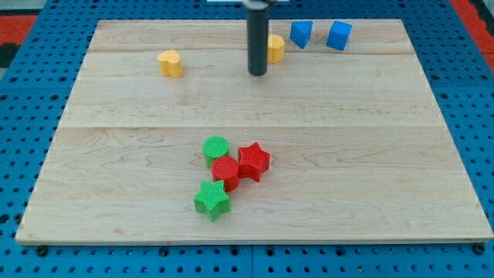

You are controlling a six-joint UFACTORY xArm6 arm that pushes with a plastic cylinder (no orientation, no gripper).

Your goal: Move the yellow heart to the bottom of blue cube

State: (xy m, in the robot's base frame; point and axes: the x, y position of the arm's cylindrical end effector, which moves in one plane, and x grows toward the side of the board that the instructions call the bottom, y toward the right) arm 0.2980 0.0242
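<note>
A yellow heart (pixel 170 63) lies at the upper left of the wooden board (pixel 386 154). A blue cube (pixel 338 35) sits near the top edge, right of centre, with a second blue block (pixel 300 33) just to its left. My tip (pixel 257 73) stands at the top centre, well right of the heart and down-left of the blue blocks. It is close beside another yellow block (pixel 276 48), whose left side the rod hides. I cannot tell whether the rod touches that block.
A cluster lies at the lower centre: a green round block (pixel 216 147), a red round block (pixel 225 170), a red star (pixel 253 161) and a green star (pixel 212 199). A blue pegboard (pixel 31 154) surrounds the board.
</note>
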